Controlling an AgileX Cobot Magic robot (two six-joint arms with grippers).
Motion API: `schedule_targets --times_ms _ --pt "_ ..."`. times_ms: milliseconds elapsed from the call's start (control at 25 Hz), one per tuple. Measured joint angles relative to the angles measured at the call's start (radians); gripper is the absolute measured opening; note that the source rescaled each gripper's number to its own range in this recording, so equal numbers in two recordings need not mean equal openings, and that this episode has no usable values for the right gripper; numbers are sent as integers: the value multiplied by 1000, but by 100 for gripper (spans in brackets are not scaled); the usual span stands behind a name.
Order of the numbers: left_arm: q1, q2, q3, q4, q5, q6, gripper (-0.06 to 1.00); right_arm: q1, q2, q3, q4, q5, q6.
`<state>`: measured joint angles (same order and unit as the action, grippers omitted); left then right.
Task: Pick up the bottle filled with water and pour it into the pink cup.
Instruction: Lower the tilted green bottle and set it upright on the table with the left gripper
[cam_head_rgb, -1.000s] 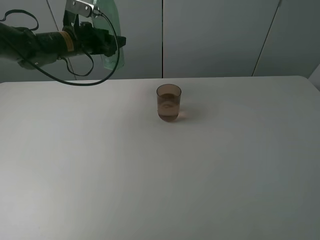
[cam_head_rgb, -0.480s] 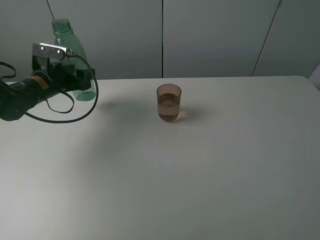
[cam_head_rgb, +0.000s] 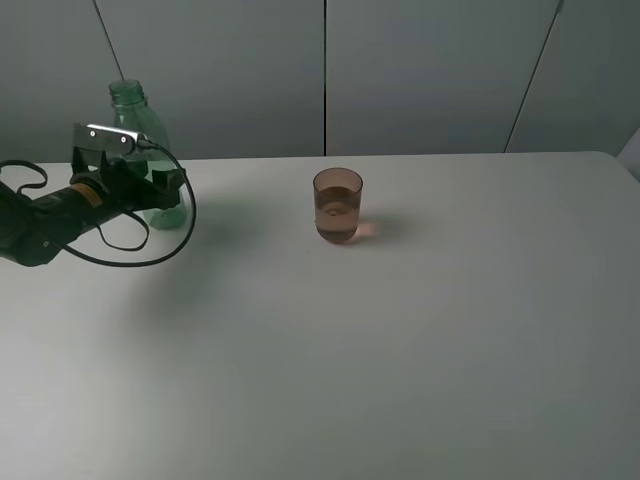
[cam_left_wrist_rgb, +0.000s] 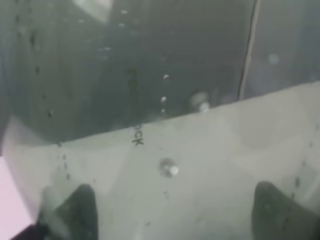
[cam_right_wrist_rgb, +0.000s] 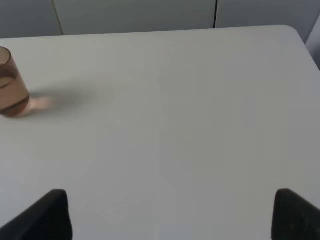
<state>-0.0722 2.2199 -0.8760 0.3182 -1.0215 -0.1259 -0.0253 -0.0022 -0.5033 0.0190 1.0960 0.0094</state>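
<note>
The green see-through bottle stands upright at the table's back left, uncapped. My left gripper is shut on its lower body. In the left wrist view the bottle's wall fills the frame, dotted with droplets, with a dark fingertip at either side. The pink cup stands alone near the table's middle, well to the right of the bottle, and holds some water. The right wrist view shows the cup far off, and my right gripper is open with nothing between its fingers.
The white table spreads wide around the cup. Grey wall panels stand behind its back edge. The left arm's black cable loops over the tabletop beside the bottle.
My left arm has come down and to the left with the bottle. The bottle went from raised and tilted near the top of the view to upright at table level. The cup has not moved.
</note>
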Motion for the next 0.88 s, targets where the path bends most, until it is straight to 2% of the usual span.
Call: schedule_targets --times_ms 560,720,880 --pt "0 11 -20 18 -1 75 0 0 0 0 0 0 0" --pt "0 0 -20 18 45 77 19 0 0 0 0 0 0" --pt "0 -16 -20 18 92 77 21 0 0 0 0 0 0"
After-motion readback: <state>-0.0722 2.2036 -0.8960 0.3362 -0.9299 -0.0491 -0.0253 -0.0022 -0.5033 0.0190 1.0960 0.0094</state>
